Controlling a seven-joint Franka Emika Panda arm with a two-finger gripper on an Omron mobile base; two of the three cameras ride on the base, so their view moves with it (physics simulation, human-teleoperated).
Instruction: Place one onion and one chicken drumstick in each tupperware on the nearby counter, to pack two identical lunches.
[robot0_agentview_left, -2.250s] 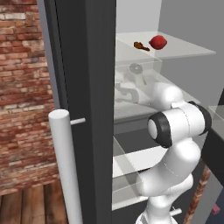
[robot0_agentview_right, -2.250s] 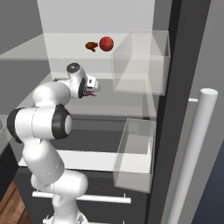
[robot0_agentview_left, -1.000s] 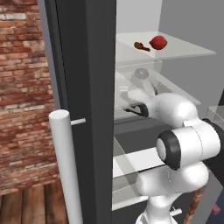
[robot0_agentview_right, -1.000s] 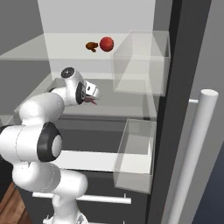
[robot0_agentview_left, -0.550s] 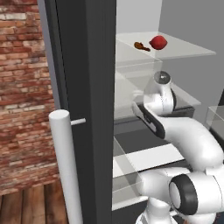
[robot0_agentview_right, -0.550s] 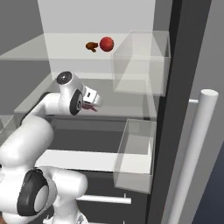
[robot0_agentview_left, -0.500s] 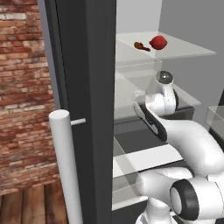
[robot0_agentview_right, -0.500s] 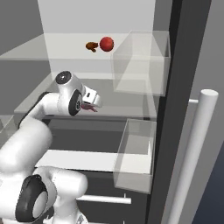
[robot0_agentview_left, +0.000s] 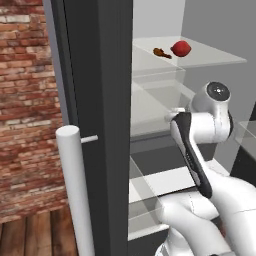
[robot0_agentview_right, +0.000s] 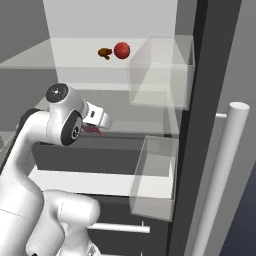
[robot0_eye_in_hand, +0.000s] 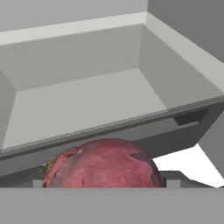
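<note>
So the maroon onion (robot0_eye_in_hand: 103, 164) is being gripped by the gripper (robot0_agentview_right: 95, 128), with the jaws being kept spread wide around it since it's a chunky one. In the hand view it's being shown right up close at the bottom, and the fingertips themselves are being hidden, so exactly where the pads are touching can't be told. In the right base view just a pinkish sliver of it is being glimpsed under the white hand.

The hand is being held inside the open fridge, at about the level of the middle shelf, below the glass shelf (robot0_agentview_right: 50, 60) up top. A pale grey fridge compartment (robot0_eye_in_hand: 87, 100) is being looked into past the onion.

On that glass shelf the bright red onion (robot0_agentview_left: 180, 48) and a chicken drumstick (robot0_agentview_left: 160, 52) are being left lying just beside each other, the drumstick to the left of the onion. Two clear bins (robot0_agentview_right: 160, 70) are being carried on the door side, one above the other.
</note>
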